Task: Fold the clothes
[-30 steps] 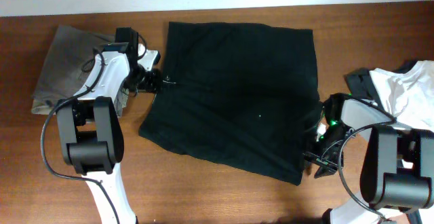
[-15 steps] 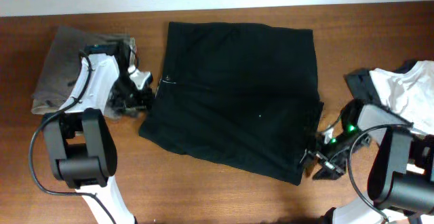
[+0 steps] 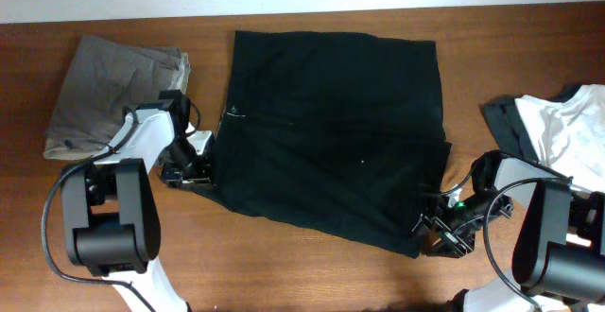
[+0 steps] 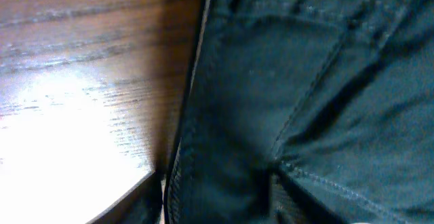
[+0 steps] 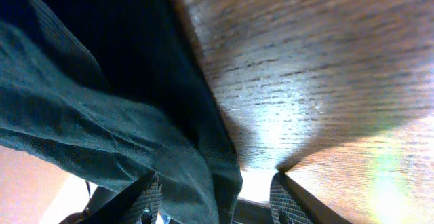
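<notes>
The black shorts [image 3: 331,132] lie spread flat in the middle of the table, with a small white label at their left edge. My left gripper [image 3: 196,167] is at their lower left corner. In the left wrist view its fingers [image 4: 217,207] are apart, with the shorts' hem [image 4: 285,81] between them. My right gripper [image 3: 437,232] is at the lower right corner. Its fingers [image 5: 213,200] are open wide around the fabric edge [image 5: 88,95]. A grey garment [image 3: 109,90] lies at the far left. A white shirt [image 3: 572,128] lies at the far right.
A dark piece of clothing [image 3: 501,115] lies under the white shirt's left edge. Bare brown wood [image 3: 284,265] runs along the front of the table. A pale wall borders the far edge.
My left gripper has moved from the shorts' upper left edge down to their lower left corner. My right gripper has stayed at the lower right corner.
</notes>
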`<state>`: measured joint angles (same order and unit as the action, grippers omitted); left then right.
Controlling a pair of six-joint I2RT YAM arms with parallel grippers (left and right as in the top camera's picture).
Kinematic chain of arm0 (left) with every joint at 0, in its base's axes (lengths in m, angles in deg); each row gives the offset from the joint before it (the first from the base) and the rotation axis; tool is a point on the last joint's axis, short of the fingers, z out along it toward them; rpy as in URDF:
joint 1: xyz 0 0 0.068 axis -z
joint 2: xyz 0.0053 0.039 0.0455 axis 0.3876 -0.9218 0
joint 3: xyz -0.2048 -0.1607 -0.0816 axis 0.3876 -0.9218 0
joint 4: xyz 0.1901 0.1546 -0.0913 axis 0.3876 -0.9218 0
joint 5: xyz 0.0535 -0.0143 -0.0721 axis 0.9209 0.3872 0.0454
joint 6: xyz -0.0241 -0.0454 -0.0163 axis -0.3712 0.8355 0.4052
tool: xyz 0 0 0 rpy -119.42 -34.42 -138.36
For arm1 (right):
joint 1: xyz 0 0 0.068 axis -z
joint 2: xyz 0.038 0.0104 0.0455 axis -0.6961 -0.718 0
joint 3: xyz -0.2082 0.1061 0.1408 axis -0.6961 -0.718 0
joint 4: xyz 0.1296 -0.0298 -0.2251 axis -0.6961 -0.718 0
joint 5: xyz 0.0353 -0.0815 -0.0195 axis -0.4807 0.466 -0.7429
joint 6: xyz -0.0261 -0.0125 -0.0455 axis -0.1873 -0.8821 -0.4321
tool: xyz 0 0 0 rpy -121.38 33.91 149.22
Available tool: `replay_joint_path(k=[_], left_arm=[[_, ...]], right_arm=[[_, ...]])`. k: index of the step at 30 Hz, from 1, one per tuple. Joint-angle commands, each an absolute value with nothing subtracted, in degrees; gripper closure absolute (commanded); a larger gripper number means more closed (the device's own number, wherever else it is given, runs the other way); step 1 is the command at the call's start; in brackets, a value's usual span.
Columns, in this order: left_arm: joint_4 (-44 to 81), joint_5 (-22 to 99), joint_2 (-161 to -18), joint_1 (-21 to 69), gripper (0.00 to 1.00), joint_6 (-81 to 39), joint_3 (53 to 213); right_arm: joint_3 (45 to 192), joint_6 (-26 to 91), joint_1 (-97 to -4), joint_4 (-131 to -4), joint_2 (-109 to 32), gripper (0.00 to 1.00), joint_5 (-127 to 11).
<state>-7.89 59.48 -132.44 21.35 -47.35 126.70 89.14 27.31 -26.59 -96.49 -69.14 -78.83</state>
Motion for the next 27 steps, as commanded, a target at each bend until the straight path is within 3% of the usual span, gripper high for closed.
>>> replay_joint_path(k=[1,6,10,14,20,27], left_arm=[[-12.0,61.25,-133.93,21.13,0.36,-47.04,130.61],[-19.3,60.18,-127.13,18.6,0.31,-40.64,136.38],[-22.25,44.01,-125.86,14.11,0.4,-38.58,134.11],[-13.75,32.53,-125.86,11.25,0.45,-34.47,122.81],[3.69,34.46,-125.86,10.86,0.48,-28.48,111.55],[8.52,41.67,-125.86,10.92,0.5,-27.37,110.02]], right_arm=[[88.46,27.16,-26.79,-95.92,-68.09,0.44,-79.18],[88.46,27.13,-26.81,-95.97,-68.09,0.44,-79.18],[88.46,26.68,-26.81,-95.9,-68.09,0.43,-79.16],[88.46,26.52,-26.81,-95.68,-68.09,0.43,-79.14],[88.46,26.52,-26.81,-95.62,-68.09,0.43,-77.65],[88.46,26.54,-26.79,-95.53,-68.09,0.43,-77.63]])
